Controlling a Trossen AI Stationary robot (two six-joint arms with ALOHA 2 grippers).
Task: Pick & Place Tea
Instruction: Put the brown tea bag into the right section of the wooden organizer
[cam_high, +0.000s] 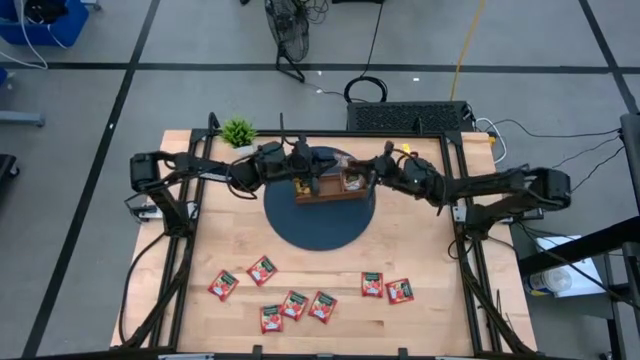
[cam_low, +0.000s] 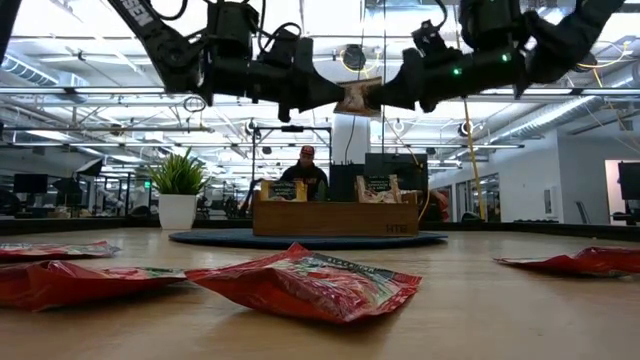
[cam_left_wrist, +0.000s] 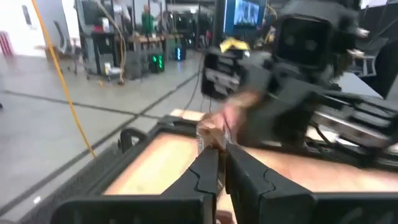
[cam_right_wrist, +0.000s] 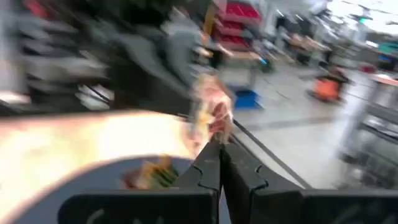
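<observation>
Near the top middle of the low view, the left tool (cam_low: 335, 97) and right tool (cam_low: 385, 95) both pinch one tea bag (cam_low: 358, 97) above the tray (cam_low: 335, 218).

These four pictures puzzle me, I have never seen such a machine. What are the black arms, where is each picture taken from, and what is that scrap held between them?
The machine is a robot with two dark arms at a wooden table. One picture looks straight down, one looks level across the table top, and two come from cameras on the arms' wrists.

On the table lie red tea sachets near the front edge, a small potted plant, and a round dark mat bearing a wooden tray that already holds some sachets.

Above the tray the left gripper and right gripper meet, both pinching the same single sachet in mid-air, one at each side. A person shows in the room behind.
</observation>
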